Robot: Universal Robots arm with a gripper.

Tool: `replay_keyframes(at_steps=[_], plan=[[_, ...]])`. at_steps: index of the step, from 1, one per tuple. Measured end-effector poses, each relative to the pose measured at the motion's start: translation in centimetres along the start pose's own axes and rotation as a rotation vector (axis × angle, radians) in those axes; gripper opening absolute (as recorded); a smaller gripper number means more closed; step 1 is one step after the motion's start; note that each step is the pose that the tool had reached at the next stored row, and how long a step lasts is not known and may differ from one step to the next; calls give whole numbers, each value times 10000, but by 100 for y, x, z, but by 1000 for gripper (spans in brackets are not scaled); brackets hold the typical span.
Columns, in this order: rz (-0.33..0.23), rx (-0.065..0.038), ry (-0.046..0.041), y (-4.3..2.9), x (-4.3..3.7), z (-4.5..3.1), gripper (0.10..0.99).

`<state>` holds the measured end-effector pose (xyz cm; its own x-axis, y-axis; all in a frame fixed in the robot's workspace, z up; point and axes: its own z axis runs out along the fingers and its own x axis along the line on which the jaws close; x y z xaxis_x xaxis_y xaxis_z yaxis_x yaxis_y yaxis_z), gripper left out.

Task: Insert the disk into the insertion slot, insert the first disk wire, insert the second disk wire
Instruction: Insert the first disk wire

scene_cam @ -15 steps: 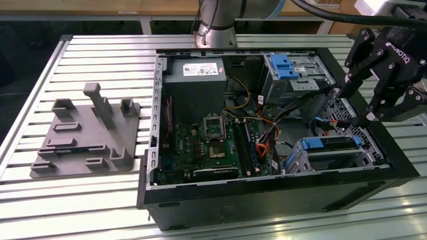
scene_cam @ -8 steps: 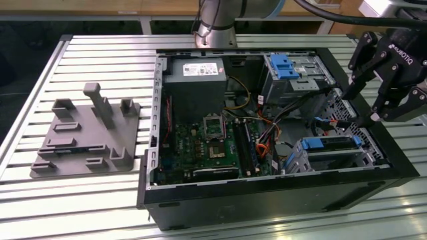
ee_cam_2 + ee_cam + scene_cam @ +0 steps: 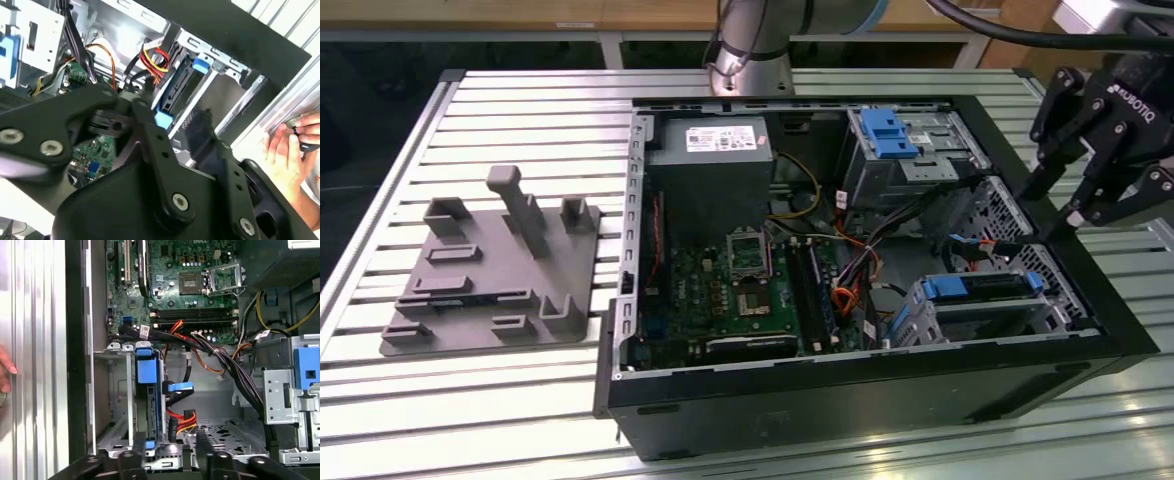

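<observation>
The disk [image 3: 981, 285], silver in a bright blue carrier rail, sits inside the low silver insertion slot [image 3: 994, 318] at the front right corner of the open computer case. In the first wrist view the disk [image 3: 147, 382] stands edge-on in the slot [image 3: 117, 405]. A blue-plugged wire [image 3: 180, 386] and a red, yellow and black wire [image 3: 182, 419] lie against its side; I cannot tell whether they are seated. My gripper [image 3: 1047, 212] hangs above the case's right wall, open and holding nothing. Its fingertips [image 3: 135, 452] are off to the side of the disk.
A taller grey cage with a blue latch [image 3: 897, 135] stands at the back right of the case. The motherboard [image 3: 734, 290] and power supply [image 3: 714, 140] lie left of it. A grey fixture plate [image 3: 494, 270] rests on the slatted table [image 3: 480, 400]. A person's hand [image 3: 295, 145] stays beside the case.
</observation>
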<state>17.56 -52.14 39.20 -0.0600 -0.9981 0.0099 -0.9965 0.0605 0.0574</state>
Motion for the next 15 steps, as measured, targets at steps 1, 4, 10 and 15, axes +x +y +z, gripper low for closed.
replay_keyframes(at_steps=[1, 4, 10, 15], plan=[[2, 2, 35, -4, -23, 12, 475], [14, 4, 79, -6, -49, 63, 416], [16, 7, 127, -13, -55, 170, 353], [54, 13, 197, -18, -56, 242, 353]])
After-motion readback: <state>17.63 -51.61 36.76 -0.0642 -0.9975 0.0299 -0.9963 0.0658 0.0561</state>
